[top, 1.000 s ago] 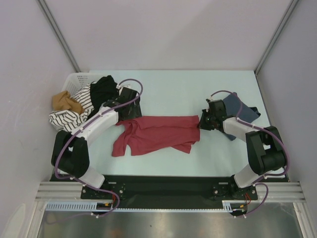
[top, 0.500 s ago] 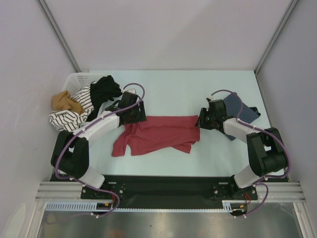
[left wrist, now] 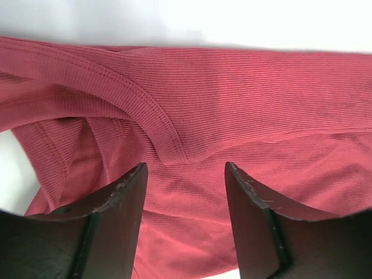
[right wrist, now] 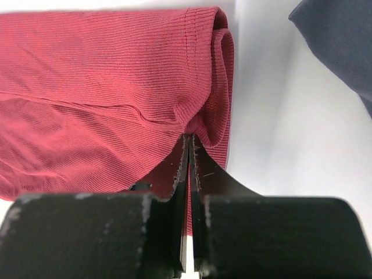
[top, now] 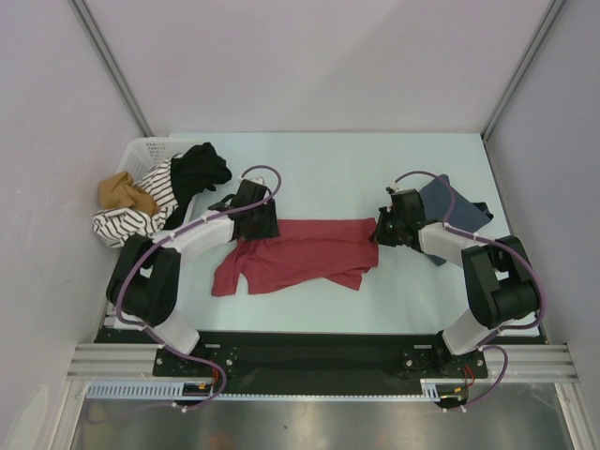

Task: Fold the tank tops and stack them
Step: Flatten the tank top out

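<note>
Along the near edge of the table (top: 328,169) stand the two arm bases, with nothing of the task beside them.

Just beyond, at mid-table, the red tank top (top: 300,255) lies spread crosswise, rumpled and doubled over at its near-left end.

- The left gripper (left wrist: 186,174) hovers over the top's far-left corner with its jaws apart, straddling the ribbed neckline trim and holding nothing.
- The right gripper (right wrist: 189,139) is closed at the top's right edge, its tips pressed into the rolled hem. A pucker there suggests a thin pinch, but I cannot tell whether any cloth is caught.

Risks, as judged:
- The right-hand hold looks slight, so the hem may slip free on lifting.
- The left jaws may close on the trim or on one layer only, which would pull the fold askew.
- The rumpled near-left end may be folded in as creases.
- The right arm lies across the blue-grey tank top (top: 461,208) near the right edge, and a sweep could drag it.

At the far-left corner sits a white basket (top: 150,147) heaped with clothes.

Count:
- Tank tops: two.
- Grippers: two.
- Baskets: one.
- Other garments: three, namely a striped garment (top: 141,220), a black garment (top: 202,169) and a tan garment (top: 127,192).
</note>
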